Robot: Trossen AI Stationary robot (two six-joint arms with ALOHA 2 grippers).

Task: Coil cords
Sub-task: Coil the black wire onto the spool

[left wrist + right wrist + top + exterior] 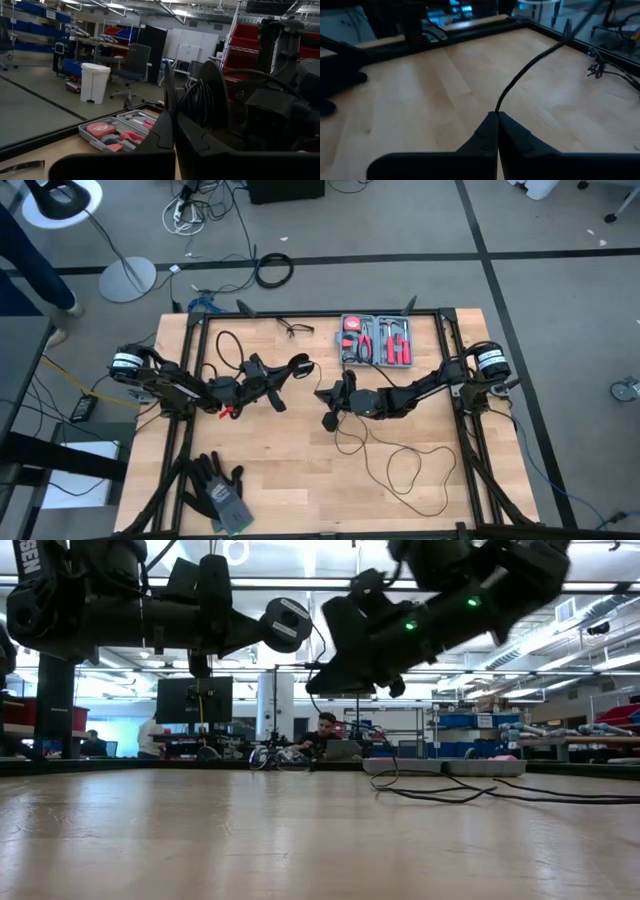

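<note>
The cord is a thin black cable ending in a round black puck (299, 363) with a pale centre (287, 625). My left gripper (282, 370) is shut just behind the puck, level above the table's middle, with a bunch of cable turns (196, 97) beside the puck. My right gripper (322, 394) faces it from the right and is shut on the cable. From there the cable drops, and its slack loops (405, 465) lie on the table's near right. My left gripper is shut at the puck's end of the cord, fingers level and pointing toward the table's right. Its own fingers (167, 132) hide the place of contact. The puck (212, 95) stands on edge just beyond the fingertips, clear of the table. My right gripper pinches a single strand of the cable (498, 109) between its two fingertips. The fingers slant slightly down from the table's right and lie across the strand. The strand is lifted clear and runs on away from the fingers (540, 57).
An open grey case of red-handled tools (377, 340) lies at the far right. A small black wire item (295, 328) sits at the far edge, and dark gloves (218, 490) at the near left. Black frame rails (455, 330) border the table.
</note>
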